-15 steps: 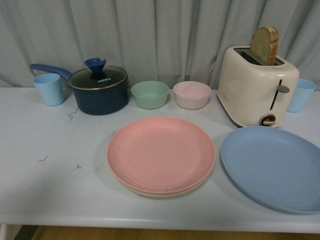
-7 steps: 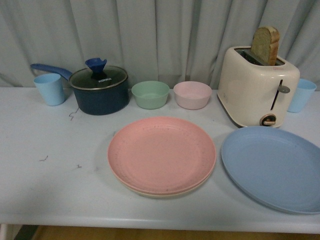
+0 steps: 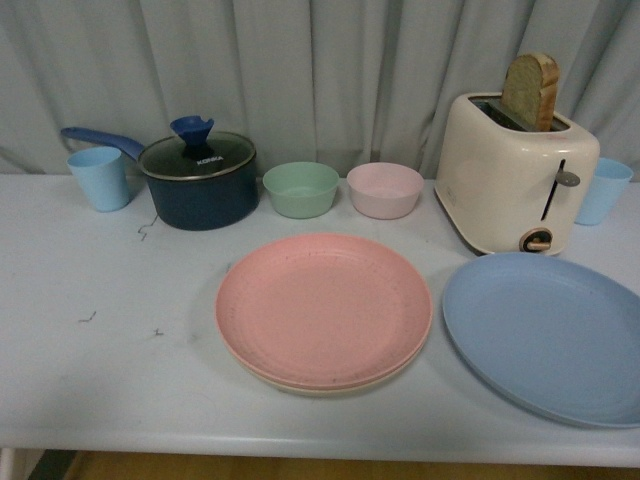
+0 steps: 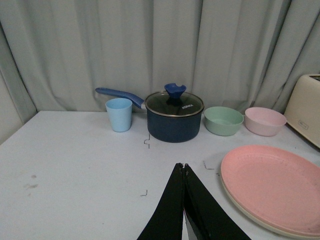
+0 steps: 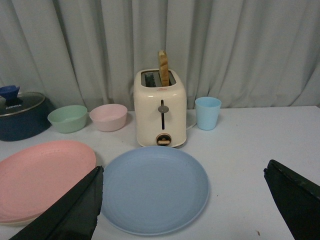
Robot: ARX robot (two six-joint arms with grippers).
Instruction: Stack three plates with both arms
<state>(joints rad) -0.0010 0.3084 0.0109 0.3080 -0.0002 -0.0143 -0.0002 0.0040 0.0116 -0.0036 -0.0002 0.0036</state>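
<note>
The pink plate [image 3: 323,308] lies on the beige plate [image 3: 300,386], whose rim shows beneath it, at the table's middle. To their right the light blue plate [image 3: 545,333] lies alone. Neither arm appears in the front view. In the left wrist view my left gripper [image 4: 182,166] is shut with nothing in it, above bare table beside the pink plate [image 4: 272,185]. In the right wrist view my right gripper [image 5: 183,172] stands wide open, its fingers either side of the light blue plate [image 5: 155,187], above it and apart from it.
Along the back stand a blue cup [image 3: 98,177], a dark lidded pot [image 3: 197,180], a green bowl [image 3: 300,188], a pink bowl [image 3: 384,189], a cream toaster [image 3: 513,173] with bread, and a second blue cup [image 3: 602,190]. The table edge [image 3: 300,452] runs close in front.
</note>
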